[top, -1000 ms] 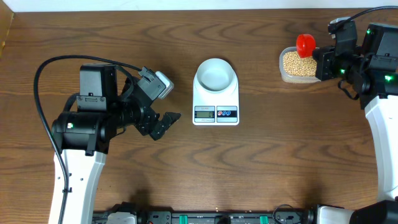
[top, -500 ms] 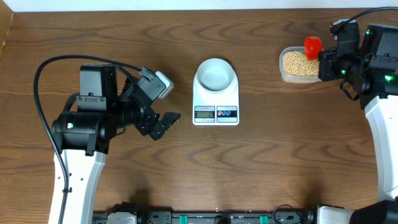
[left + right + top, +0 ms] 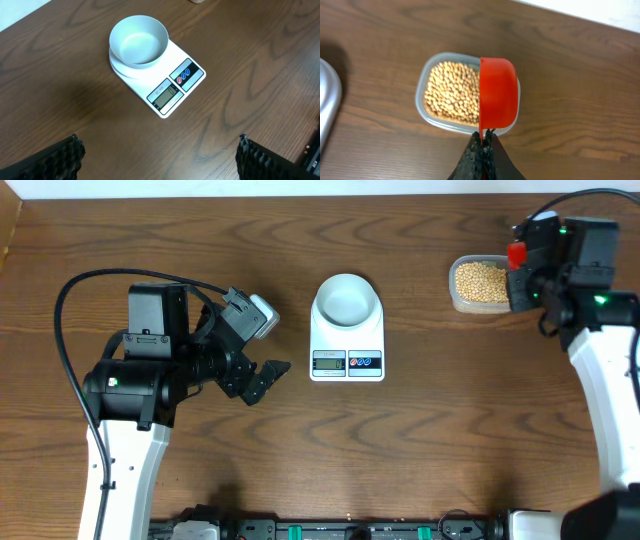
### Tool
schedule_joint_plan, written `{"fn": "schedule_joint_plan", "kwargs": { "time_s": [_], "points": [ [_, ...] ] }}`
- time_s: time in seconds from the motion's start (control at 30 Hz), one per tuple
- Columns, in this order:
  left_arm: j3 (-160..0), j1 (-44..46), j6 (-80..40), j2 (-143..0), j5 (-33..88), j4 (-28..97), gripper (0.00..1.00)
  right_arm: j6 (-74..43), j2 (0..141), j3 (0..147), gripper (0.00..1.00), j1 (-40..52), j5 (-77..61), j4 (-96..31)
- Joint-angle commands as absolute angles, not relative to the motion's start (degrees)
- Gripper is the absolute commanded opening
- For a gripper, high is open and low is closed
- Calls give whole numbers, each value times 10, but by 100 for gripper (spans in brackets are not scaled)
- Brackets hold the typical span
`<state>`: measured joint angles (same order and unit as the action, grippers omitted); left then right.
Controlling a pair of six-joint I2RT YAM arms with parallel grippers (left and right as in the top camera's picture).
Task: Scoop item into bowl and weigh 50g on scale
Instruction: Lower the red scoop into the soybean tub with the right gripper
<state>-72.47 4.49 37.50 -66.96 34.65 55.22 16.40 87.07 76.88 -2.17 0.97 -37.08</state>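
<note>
Grained wooden table (image 3: 450,430), smooth round bowl (image 3: 347,298), flat rectangular scale (image 3: 347,362), pebbly beans (image 3: 480,280)

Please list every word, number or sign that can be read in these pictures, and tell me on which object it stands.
Only one number can be read with certainty.
Display of the scale: 0.
Three round buttons, one red and two blue: their marks are blurred.
Bowl, tub, red scoop: no writing visible.
</note>
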Motion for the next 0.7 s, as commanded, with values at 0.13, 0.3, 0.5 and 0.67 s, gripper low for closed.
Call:
{"fn": "schedule_joint_plan", "kwargs": {
  "time_s": [0.13, 0.3, 0.5, 0.67],
  "points": [
    [-741, 41, 372, -667, 360, 552, 99, 185, 922, 780, 1, -11, 70, -364],
    [-741, 41, 372, -667, 360, 552, 99, 185, 955, 780, 1, -11, 70, -360],
    [-741, 41, 372, -667, 360, 552, 99, 185, 986, 780, 1, -10, 79, -318],
    [-741, 41, 372, -667, 360, 552, 99, 191, 1003, 780, 1, -10, 101, -311]
  ]
}}
